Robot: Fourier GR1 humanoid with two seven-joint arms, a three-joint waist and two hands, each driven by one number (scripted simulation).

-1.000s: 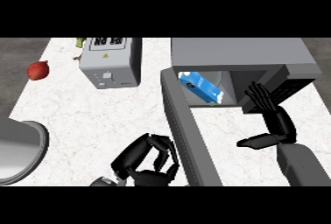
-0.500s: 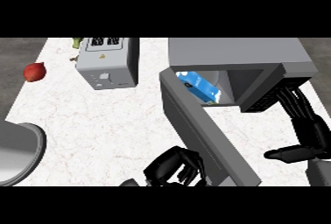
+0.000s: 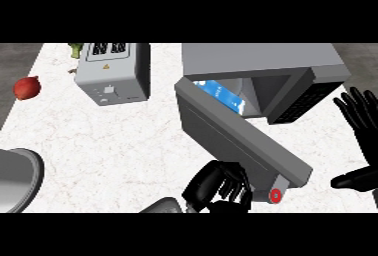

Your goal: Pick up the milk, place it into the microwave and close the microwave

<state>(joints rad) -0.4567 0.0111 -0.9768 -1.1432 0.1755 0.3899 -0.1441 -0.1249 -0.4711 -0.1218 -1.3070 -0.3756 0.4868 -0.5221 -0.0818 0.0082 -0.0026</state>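
1. Pressing my left hand (image 3: 218,190), fingers curled and holding nothing, against the open microwave door (image 3: 236,142).
2. Right hand (image 3: 362,117) open at the right edge.
3. Milk (image 3: 225,95) sits inside the microwave (image 3: 266,62).
4. Toaster (image 3: 111,72) on the table (image 3: 111,135) far left.

We're looking steeply down from the robot's head onto the white counter (image 3: 111,145), the only view we've got. The toaster (image 3: 112,72) sits toward the top left, the microwave (image 3: 258,65) at the top right with its door (image 3: 236,140) swung toward us. Our left hand comes in from the lower edge, the right from the right edge.
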